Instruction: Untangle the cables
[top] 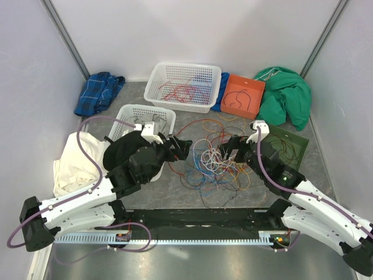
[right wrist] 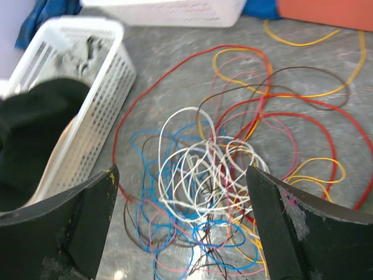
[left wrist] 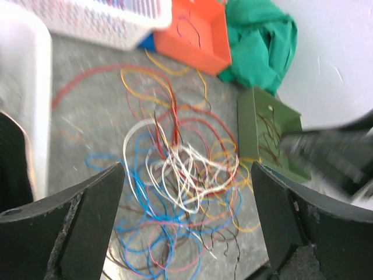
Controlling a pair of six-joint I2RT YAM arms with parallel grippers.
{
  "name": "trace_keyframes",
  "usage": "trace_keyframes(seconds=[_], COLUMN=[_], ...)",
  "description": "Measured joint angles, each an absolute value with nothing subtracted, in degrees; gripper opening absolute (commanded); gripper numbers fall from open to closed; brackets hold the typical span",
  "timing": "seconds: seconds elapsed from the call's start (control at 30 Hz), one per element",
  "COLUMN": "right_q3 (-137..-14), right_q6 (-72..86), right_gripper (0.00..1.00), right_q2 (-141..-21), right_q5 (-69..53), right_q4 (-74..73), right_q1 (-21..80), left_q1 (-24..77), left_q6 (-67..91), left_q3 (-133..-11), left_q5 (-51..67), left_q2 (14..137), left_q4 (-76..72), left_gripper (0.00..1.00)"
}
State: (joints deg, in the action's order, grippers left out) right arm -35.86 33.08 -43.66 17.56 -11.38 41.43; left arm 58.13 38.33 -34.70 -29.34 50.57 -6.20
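The left end effector (top: 178, 149) and the right end effector (top: 233, 147) both stand with fingers spread wide, gripping nothing, and face each other across the cables (top: 213, 160). The cables lie in a loose tangle on the grey surface (top: 137, 96) between them, with white and blue strands densest in the middle and red and yellow loops reaching outward. A green tray (top: 300, 140) sits just right of the tangle and a small white basket (top: 125, 111) sits to its left. Farther back, a large white basket (top: 201, 107) and an orange tray (top: 232, 92) each hold a few strands.
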Motion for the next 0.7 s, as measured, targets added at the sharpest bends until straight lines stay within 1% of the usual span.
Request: trace_keyframes(seconds=[0.13, 0.27, 0.43, 0.7], right_q3=[-32.6, -32.1, -32.1, -32.1], right_q6=[29.7, 26.1, 24.5, 24.5], right_gripper=[0.98, 0.98, 0.98, 0.98], right_q2=[-40.9, -40.1, -41.3, -41.5], right_q5=[17.5, 18.0, 19.7, 20.8], right_q4=[-9.4, -7.5, -5.8, -3.7], right_q1=[44.7, 46.0, 46.4, 46.4], left_q1=[56.8, 54.8, 54.2, 54.1], left_q6=[35.1, 34.4, 35.8, 39.4], left_q3=[-41.3, -45.4, -45.8, -46.1], left_q5=[-29.4, -26.5, -24.8, -23.3], left_q2=[50.6, 51.3, 52.0, 54.4], left_q4=[-1.0, 4.6, 10.5, 14.9], left_gripper=[1.00, 1.00, 1.00, 1.00])
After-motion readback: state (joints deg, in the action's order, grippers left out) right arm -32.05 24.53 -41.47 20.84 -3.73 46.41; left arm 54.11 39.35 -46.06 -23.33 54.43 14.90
